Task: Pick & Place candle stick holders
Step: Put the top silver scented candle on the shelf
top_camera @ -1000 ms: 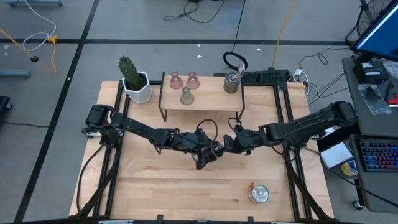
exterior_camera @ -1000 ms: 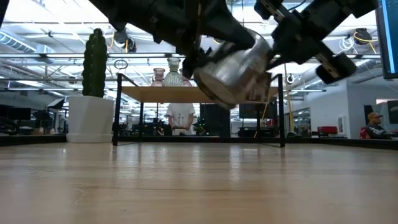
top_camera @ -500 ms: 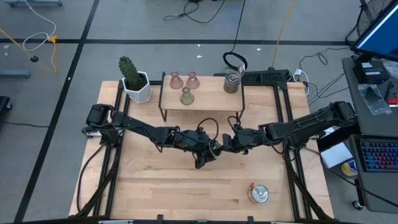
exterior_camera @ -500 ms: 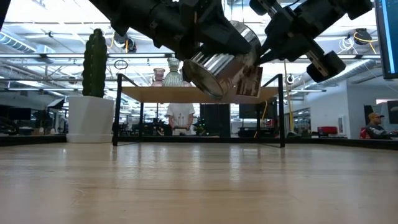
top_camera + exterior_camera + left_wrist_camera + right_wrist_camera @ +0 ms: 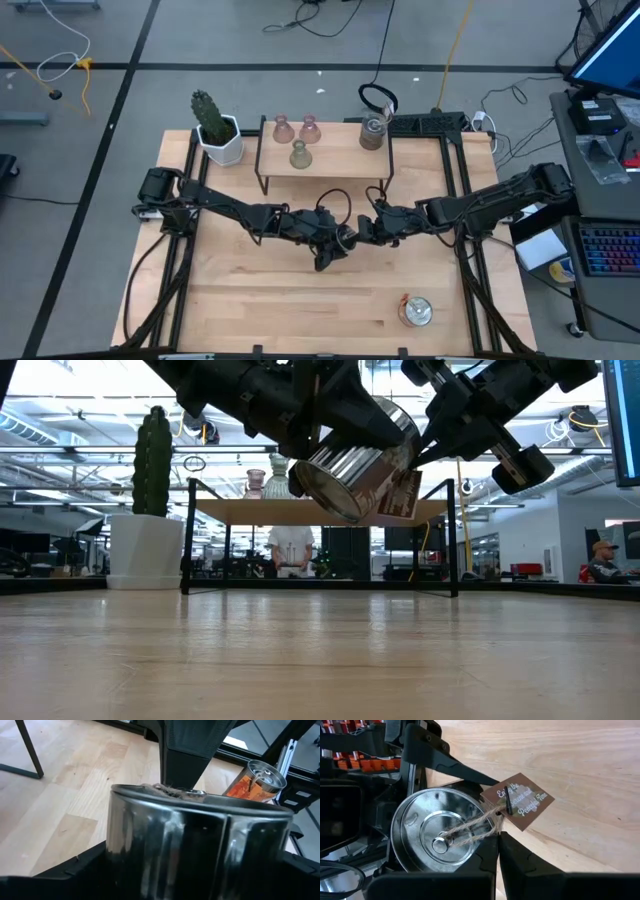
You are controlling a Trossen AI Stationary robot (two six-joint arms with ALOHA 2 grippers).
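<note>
A grey floor crossed by dark lines and loose cables was seen around a pale wooden table (image 5: 250, 300), its boards showing a fine straight grain; beyond it, at table level, a large open hall with ceiling lights was visible. At the far edge a small wooden shelf (image 5: 340, 158) on thin black metal legs was set, with a green cactus (image 5: 209, 116) in a white pot just beside it. On the shelf two pale pink cone-shaped glass holders (image 5: 283, 128) were placed side by side, an olive-green glass holder (image 5: 299, 154) near them, and one silver metal holder (image 5: 373, 132) toward the other end. Both dark arms were brought together over the middle of the table. A shiny round silver holder (image 5: 350, 468), tilted and lifted clear of the wood, was between the open fingers of the left gripper (image 5: 335, 243). Its lid (image 5: 432, 837) was ringed and had a small central knob tied with rough twine. The right gripper (image 5: 365, 232) was closed on that twine, just beside a brown card tag (image 5: 517, 801) printed with pale script; words like "Enjoy the" and "Peaceful Time" could be made out. Another silver holder (image 5: 415, 311) with an orange label was left near the table's front edge.
</note>
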